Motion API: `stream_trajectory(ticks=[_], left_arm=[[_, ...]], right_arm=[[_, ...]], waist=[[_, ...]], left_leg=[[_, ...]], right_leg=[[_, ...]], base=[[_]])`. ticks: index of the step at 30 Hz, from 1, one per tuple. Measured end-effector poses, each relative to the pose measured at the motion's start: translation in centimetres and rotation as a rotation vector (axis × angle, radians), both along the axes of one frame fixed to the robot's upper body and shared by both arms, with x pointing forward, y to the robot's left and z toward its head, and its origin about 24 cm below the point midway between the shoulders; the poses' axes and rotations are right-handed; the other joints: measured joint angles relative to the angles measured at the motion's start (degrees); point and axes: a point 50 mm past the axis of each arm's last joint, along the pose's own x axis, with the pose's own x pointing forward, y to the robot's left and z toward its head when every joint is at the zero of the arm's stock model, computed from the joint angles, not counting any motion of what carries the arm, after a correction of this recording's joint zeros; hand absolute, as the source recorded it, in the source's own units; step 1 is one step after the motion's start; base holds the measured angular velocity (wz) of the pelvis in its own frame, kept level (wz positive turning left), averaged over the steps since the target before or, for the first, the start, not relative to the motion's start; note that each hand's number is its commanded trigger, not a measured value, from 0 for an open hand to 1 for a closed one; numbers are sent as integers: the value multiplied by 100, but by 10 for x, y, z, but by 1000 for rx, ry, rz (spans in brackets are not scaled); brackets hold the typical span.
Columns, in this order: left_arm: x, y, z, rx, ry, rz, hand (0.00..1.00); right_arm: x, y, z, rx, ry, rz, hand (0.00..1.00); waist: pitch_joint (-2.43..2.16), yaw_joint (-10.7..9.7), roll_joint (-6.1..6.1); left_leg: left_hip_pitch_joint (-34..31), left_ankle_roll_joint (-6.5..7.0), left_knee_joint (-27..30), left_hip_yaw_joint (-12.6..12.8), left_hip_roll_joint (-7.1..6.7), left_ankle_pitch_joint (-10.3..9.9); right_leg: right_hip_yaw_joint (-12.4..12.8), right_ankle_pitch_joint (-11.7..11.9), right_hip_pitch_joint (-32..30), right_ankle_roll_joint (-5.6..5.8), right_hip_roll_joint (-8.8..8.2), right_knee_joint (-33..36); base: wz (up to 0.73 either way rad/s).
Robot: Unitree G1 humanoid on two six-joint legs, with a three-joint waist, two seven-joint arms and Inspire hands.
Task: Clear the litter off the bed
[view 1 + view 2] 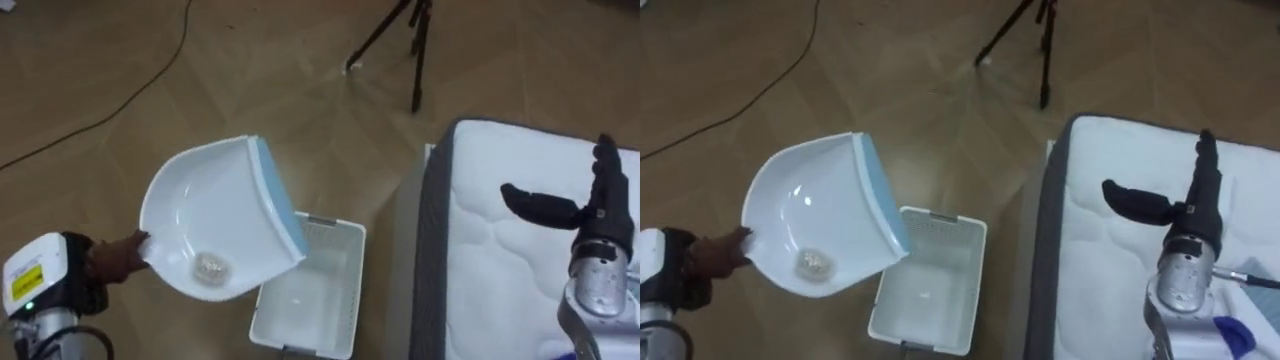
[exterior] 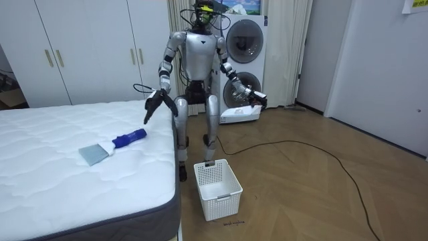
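The robot stands on the wooden floor beside the bed [image 1: 500, 250], with a white basket [image 1: 320, 290] at its feet. Its left robot hand [image 1: 115, 258] is curled round the handle of a white dustpan [image 1: 215, 215], held up with the blue lip toward the basket. A small clump of debris [image 1: 210, 266] sits in the pan. The right robot hand [image 1: 585, 205] hovers over the mattress, fingers straight and thumb spread. A blue-handled brush [image 2: 114, 146] lies on the bed.
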Motion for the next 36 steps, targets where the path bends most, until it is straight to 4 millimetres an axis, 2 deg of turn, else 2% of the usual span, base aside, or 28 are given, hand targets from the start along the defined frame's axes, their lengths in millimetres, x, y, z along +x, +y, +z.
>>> stream_trajectory(ticks=[2, 3, 4, 5, 8, 12, 15, 17, 19, 23, 25, 30, 33, 36], left_arm=[[7, 6, 7, 40, -3, -12, 100], [9, 10, 11, 70, 3, -31, 100], [13, 12, 16, 103, 7, -59, 100], [16, 12, 18, 117, 5, -72, 100], [31, 12, 31, 165, -10, -123, 100], [46, 22, 49, 272, 51, -213, 100], [45, 33, 54, 309, 110, -219, 100], [43, 39, 54, 322, 146, -208, 100], [41, 41, 51, 338, 198, -209, 100], [40, 39, 47, 351, 260, -242, 100], [39, 37, 44, 355, 293, -256, 100], [39, 38, 42, 371, 338, -262, 100], [47, 34, 45, 385, 358, -282, 100], [54, 28, 47, 383, 379, -305, 100]], right_arm=[[1, 6, -3, 1, 15, 34, 0], [3, 9, -6, 2, 29, 53, 0], [4, 11, -7, 0, 38, 63, 0], [4, 11, -8, -1, 44, 64, 0], [9, 11, -7, -14, 43, 71, 0], [16, 18, -12, -28, 74, 129, 0], [16, 21, -13, -43, 84, 152, 0], [15, 21, -14, -61, 92, 159, 0], [15, 22, -15, -74, 102, 178, 0], [14, 23, -16, -89, 114, 197, 0], [15, 23, -15, -99, 116, 205, 0], [19, 23, -12, -102, 106, 204, 0], [21, 22, -11, -103, 102, 201, 0], [20, 23, -12, -107, 105, 203, 0]], waist=[[0, -30, 55], [9, -79, 98], [40, -122, 157], [43, -135, 186], [43, -142, 345], [71, -267, 556], [76, -412, 736], [96, -467, 853], [87, -572, 952], [91, -582, 1038], [88, -676, 1054], [94, -807, 1126], [109, -869, 1181], [120, -890, 1214]], left_leg=[[-15, 2, -48, -44, -52, 27], [-13, -1, -99, -80, -79, 61], [-30, 0, -103, -111, -94, 75], [-52, -1, -107, -126, -99, 82], [-317, -5, -151, -124, -126, 176], [-546, -10, -154, -86, -136, 271], [-632, -10, -183, -47, -141, 272], [-633, -8, -204, -22, -150, 273], [-623, 25, -274, 18, -226, 315], [-644, 41, -290, 189, -271, 325], [-696, 43, -254, 258, -340, 326], [-923, 45, -192, 356, -339, 327], [-1059, 45, -150, 408, -336, 327], [-1116, 45, -134, 510, -329, 327]], right_leg=[[-79, -39, 6, 10, -15, 13], [-102, -39, 7, 10, -28, 3], [-120, -39, 2, 10, -32, 2], [-135, -39, -14, 9, -34, 2], [-228, -38, -290, 9, -87, 27], [-236, -39, -537, 6, -123, 58], [-217, -39, -682, 6, -146, 152], [-241, -42, -715, 5, -183, 192], [-231, -114, -813, 26, -299, 358], [-188, -200, -1078, 28, -449, 712], [-142, -313, -1268, 22, -570, 1028], [-68, -369, -1596, -9, -614, 1260], [-51, -417, -1739, -22, -634, 1346], [72, -459, -1842, -22, -634, 1443]], base=[[19], [16], [16], [12], [3], [1], [-5], [-8], [3], [-14], [0], [-6], [-1], [-6]])
